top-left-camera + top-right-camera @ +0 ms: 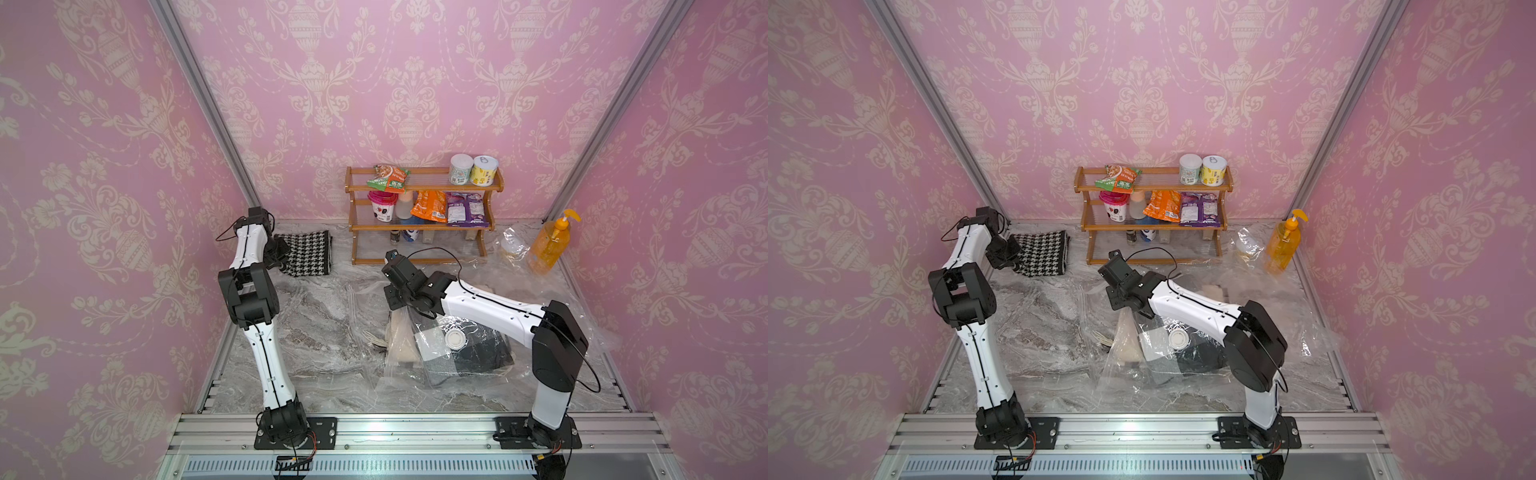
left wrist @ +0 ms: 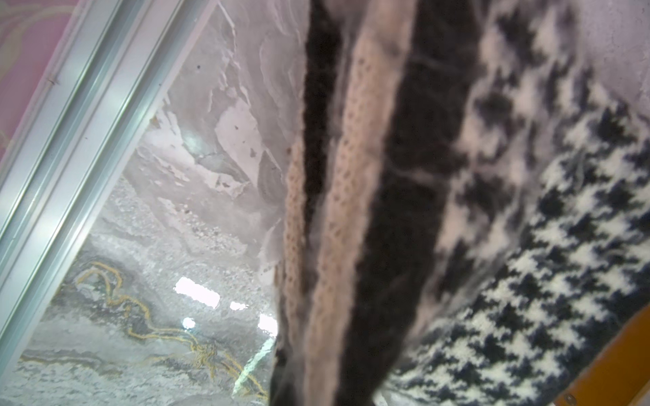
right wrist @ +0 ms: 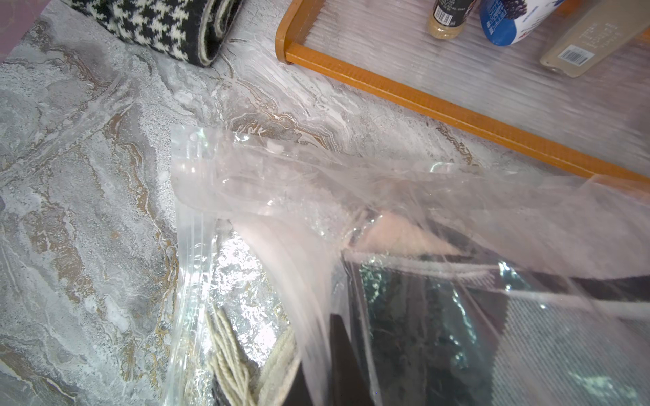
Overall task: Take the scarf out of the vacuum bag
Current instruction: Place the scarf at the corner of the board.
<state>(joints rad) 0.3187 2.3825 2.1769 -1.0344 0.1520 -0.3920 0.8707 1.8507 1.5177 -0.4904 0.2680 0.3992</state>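
Houndstooth scarf (image 2: pixel 527 281) up close against the left wrist lens — outside the vacuum bag (image 1: pixel 399 365), lying at ten o'clock on the marble table (image 1: pixel 324 386), pinched at its edge by the closed left gripper (image 1: pixel 281 259). Bag spread from centre toward four o'clock, its film clamped and lifted by the closed right gripper (image 1: pixel 415 311), other folded fabrics under the white valve cap (image 1: pixel 456 338). Best finish, likely: settle the scarf flat, let go, lift straight up without snagging knit — clear of the wooden rack (image 1: pixel 415 261) at twelve o'clock.
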